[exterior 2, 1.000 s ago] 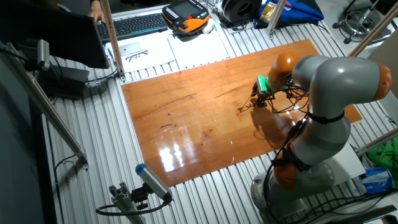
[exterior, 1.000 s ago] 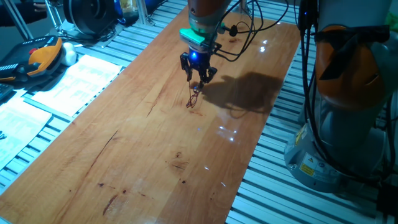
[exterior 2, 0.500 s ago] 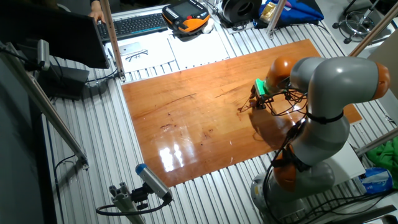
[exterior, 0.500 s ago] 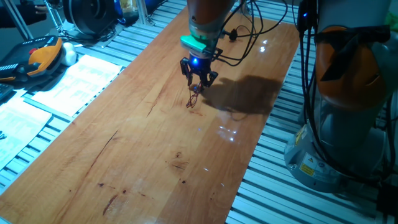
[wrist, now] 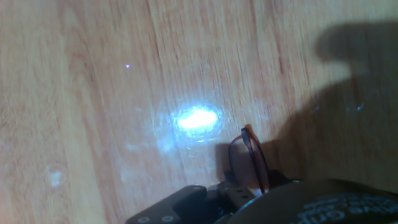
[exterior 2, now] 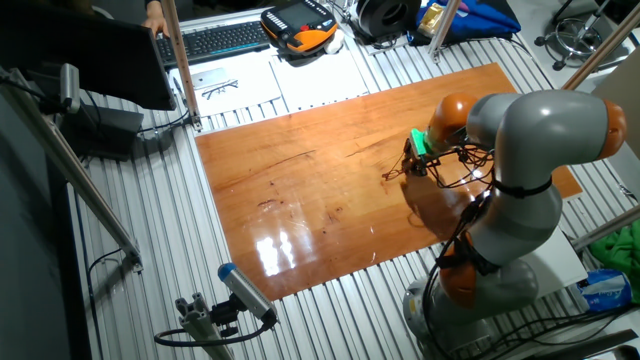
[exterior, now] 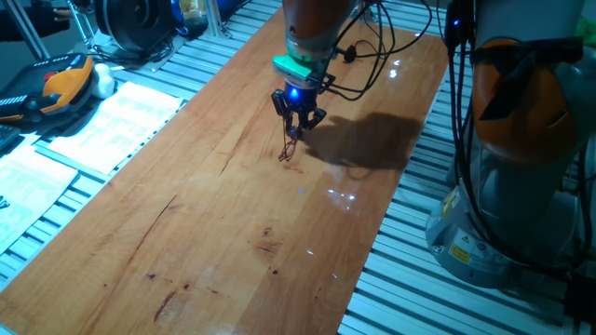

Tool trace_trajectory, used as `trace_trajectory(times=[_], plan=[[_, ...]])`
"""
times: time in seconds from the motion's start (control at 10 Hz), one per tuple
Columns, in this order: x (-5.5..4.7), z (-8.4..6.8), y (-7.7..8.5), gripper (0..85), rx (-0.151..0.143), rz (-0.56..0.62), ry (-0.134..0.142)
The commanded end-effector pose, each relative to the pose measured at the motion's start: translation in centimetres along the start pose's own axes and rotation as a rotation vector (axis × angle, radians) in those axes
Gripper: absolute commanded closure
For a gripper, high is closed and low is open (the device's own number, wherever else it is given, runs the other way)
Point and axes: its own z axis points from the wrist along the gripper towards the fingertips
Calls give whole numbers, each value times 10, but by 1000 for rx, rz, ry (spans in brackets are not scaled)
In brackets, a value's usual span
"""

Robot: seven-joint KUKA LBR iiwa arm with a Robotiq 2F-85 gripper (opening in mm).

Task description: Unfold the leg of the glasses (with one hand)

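The glasses (exterior: 290, 149) are a tiny reddish-brown wire pair standing tilted on the wooden table (exterior: 233, 214), their lower end touching the wood. The hand (exterior: 298, 121), black with a blue light and green ring, is right above them and still closing around their upper end. In the other fixed view the hand (exterior 2: 412, 162) is at the table's right part, with the glasses (exterior 2: 393, 173) sticking out to its left. In the hand view one wire lens loop (wrist: 249, 158) rises from between the black fingers (wrist: 233, 190). I cannot tell which part of the frame is between the fingers.
The robot's grey and orange base (exterior: 521, 140) stands right of the table, with cables (exterior: 372, 37) hanging by the hand. Papers (exterior: 102, 116) and an orange-black device (exterior: 65, 84) lie to the left. A keyboard (exterior 2: 215, 40) and a second pair of glasses (exterior 2: 220, 88) lie beyond the far edge.
The hand has sunk slightly toward the table and its fingers have drawn closer together. The glasses stay in about the same spot.
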Motion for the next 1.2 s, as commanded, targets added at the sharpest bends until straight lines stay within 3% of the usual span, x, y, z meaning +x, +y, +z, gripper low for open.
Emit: trace_trajectory(times=[0.0, 0.1, 0.2, 0.4, 0.5, 0.9, 1.1], plan=[[0, 0, 0, 510, 0, -2, 0], [0, -1, 0, 510, 0, -8, 2], [-1, -2, -1, 680, -3, -20, 5], [-1, -6, -2, 680, -7, -36, 6], [0, -7, -3, 850, -7, -41, 8], [3, -10, -1, 850, -8, -40, 2], [11, -26, 11, 850, 27, -32, -15]])
